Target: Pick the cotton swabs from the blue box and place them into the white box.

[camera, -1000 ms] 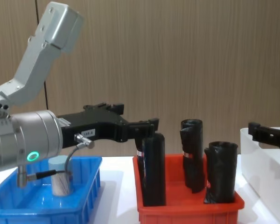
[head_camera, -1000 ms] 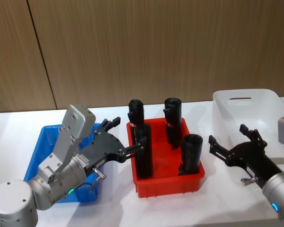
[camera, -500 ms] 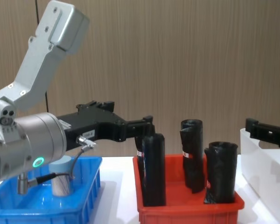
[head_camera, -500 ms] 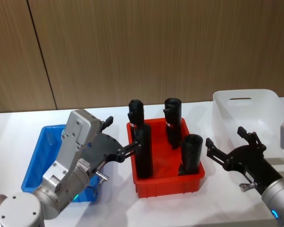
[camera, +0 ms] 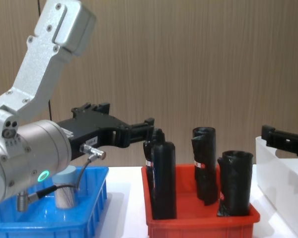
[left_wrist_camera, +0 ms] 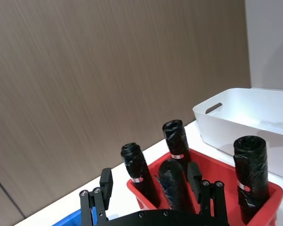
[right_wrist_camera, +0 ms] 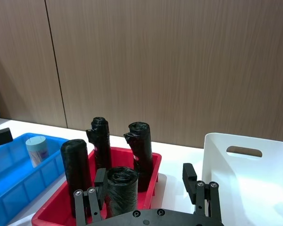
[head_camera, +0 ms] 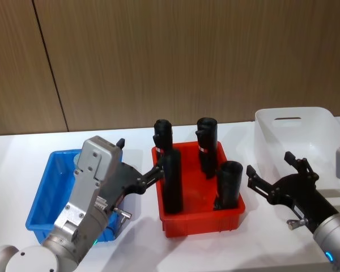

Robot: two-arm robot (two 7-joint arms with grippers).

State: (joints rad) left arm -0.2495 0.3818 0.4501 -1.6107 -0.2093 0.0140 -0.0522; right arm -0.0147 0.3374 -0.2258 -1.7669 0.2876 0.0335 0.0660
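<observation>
Chest view: one tub of the cotton swabs (camera: pixel 65 197) stands in the blue box (camera: pixel 92 210), not yet grasped. The left gripper (head_camera: pixel 139 158) hovers higher up, wide and empty; next it must drop around the tub. The right gripper (head_camera: pixel 270 163), spread, waits near the white box (head_camera: pixel 323 117).

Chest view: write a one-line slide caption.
Open left tool between the blue box, holding one cotton swab tub, and the red bin of black rolls; right tool near the white box.

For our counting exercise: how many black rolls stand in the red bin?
4, all in the red bin: back-left roll, back-right roll, front-left roll, front-right roll.
</observation>
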